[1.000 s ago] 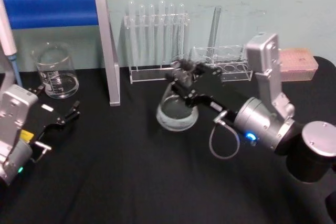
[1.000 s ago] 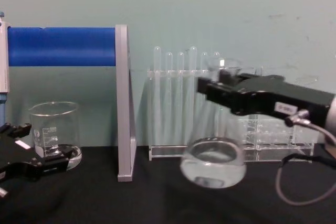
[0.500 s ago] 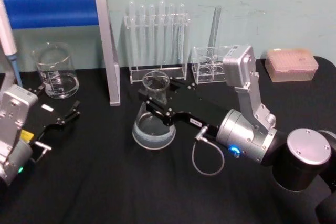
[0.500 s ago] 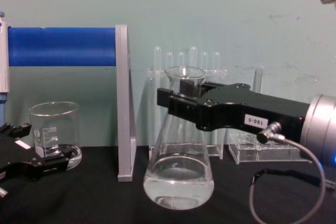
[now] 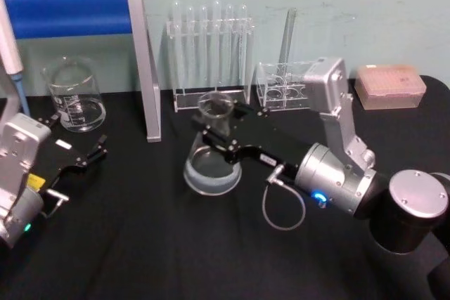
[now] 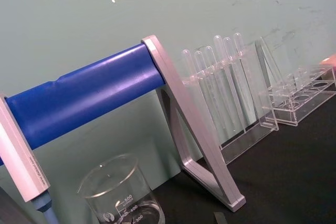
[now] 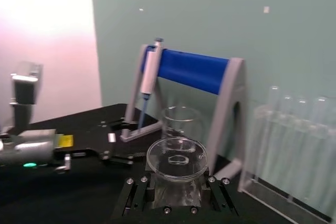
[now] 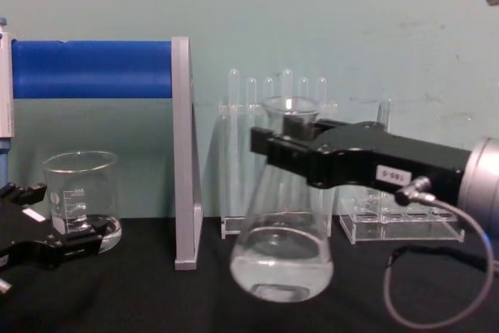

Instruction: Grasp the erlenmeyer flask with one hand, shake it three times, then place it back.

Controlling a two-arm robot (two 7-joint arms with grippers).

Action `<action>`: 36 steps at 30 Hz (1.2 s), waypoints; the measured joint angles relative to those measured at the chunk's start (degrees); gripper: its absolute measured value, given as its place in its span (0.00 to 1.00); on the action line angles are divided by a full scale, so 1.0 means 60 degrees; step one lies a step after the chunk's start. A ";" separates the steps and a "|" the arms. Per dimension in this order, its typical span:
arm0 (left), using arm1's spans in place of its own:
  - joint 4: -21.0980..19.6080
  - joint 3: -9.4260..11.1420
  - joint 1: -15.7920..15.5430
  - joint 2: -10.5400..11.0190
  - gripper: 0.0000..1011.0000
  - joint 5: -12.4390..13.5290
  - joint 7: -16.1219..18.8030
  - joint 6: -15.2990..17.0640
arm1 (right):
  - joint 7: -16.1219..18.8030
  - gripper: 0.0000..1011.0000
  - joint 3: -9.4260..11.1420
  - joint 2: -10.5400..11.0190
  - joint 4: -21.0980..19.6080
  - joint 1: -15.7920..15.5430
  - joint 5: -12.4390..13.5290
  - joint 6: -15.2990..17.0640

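The erlenmeyer flask (image 5: 212, 168) is clear glass with a little clear liquid in its wide base (image 8: 282, 269). It hangs near the middle of the black table, nearly upright with a slight tilt. My right gripper (image 5: 213, 133) is shut on its neck just under the flared rim (image 7: 177, 158), and the black fingers (image 8: 274, 150) clamp the neck from both sides. The right wrist view looks down into the flask mouth between the fingers (image 7: 137, 196). My left gripper (image 5: 76, 135) rests open and idle at the table's left, near the beaker (image 8: 80, 193).
A blue-barred pipette stand (image 5: 70, 12) with a hanging pipette (image 5: 10, 40) stands at the back left, with the beaker (image 5: 74, 96) beside it. A test tube rack (image 5: 209, 47), a small clear rack (image 5: 285, 86) and a pink tip box (image 5: 390, 86) line the back wall.
The right gripper swung the flask from the right, where it was tilted, over to the left. It has now brought the flask back slightly to the right, nearly upright. The left arm has not moved.
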 joint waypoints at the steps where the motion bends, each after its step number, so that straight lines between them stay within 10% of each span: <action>1: 0.0000 0.0000 0.0001 0.0000 0.99 0.0000 0.0000 0.0000 | -0.0041 0.44 0.0036 0.0006 0.0018 0.0000 0.0004 -0.0004; 36: 0.0000 -0.0001 0.0000 0.0000 0.99 0.0000 0.0000 0.0000 | -0.1557 0.44 0.2263 0.0100 0.0791 -0.0120 -0.0324 -0.0129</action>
